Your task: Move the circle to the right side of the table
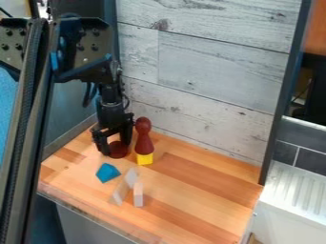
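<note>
Straddling dark red circle (118, 149) | jaws wide, circle low between their tips (contact unclear) | red pawn-shaped piece (144, 138) just beside jaws, picture-right, likely blocking a low rightward carry

room: right tabletop (210, 190) | obstacles: maroon pin (144, 143), yellow block (145, 159), white pieces (138, 195)

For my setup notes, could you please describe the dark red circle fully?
The circle is a plain, dark red, round piece that looks smooth, perhaps painted. It sits at the table's back left in view, between the gripper's open jaws and just left of the dark red pin. I cannot tell its thickness, or whether jaws or pin touch it.
</note>
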